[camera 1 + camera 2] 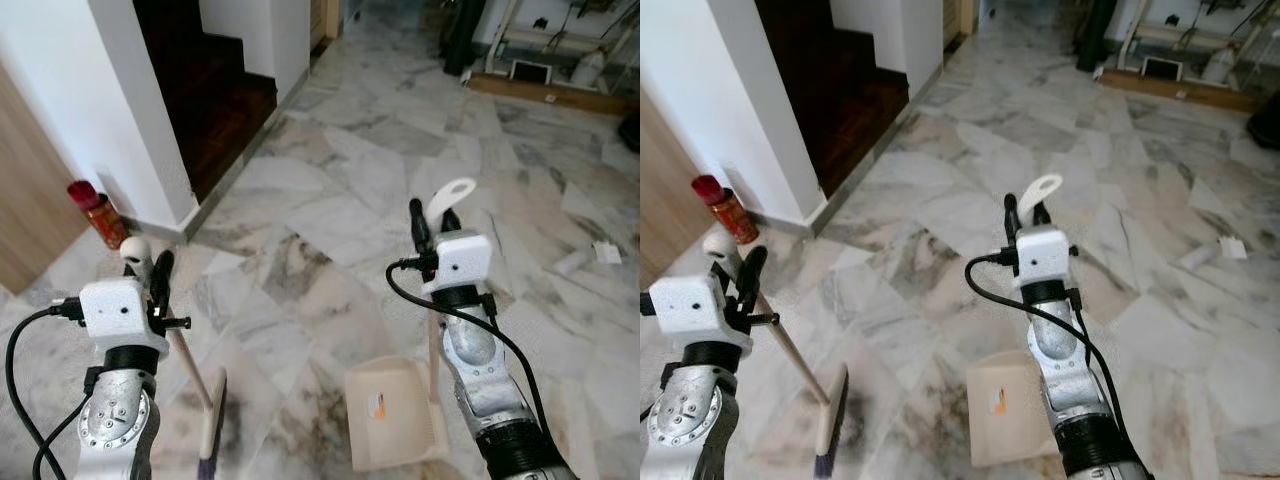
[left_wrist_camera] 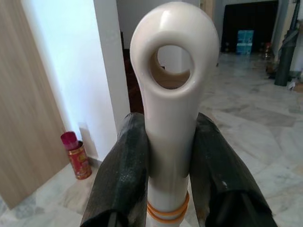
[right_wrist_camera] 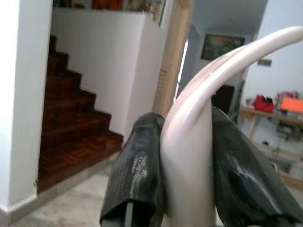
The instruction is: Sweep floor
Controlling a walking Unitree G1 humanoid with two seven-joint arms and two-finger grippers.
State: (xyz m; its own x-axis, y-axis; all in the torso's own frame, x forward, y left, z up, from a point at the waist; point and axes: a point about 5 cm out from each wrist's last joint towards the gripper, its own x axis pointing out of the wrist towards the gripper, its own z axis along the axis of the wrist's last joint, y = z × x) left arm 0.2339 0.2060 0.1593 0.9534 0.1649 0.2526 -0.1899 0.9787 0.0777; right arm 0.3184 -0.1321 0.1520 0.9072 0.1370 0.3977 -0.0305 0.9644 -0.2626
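While the left gripper (image 2: 168, 156) clamps its jaws on the broom (image 1: 190, 375) with its glossy looped handle, the right gripper (image 3: 184, 156) pinches the cream dustpan (image 1: 395, 415) handle, pan resting on veined marble floor (image 1: 330, 190).

Grey-veined marble floor (image 1: 340, 180), white wall (image 1: 70, 90), dark, perhaps wooden stairs (image 1: 215, 85)

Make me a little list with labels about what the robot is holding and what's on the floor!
left hand: shut on the broom handle
right hand: shut on the dustpan handle
broom head: on the floor, by the robot's left side
dustpan: beige, resting on the floor in front of the right arm
floor: grey-white marble tiles
litter: small white scrap far to the right
red can: by the white wall corner
stairs: dark wood, ahead on the left
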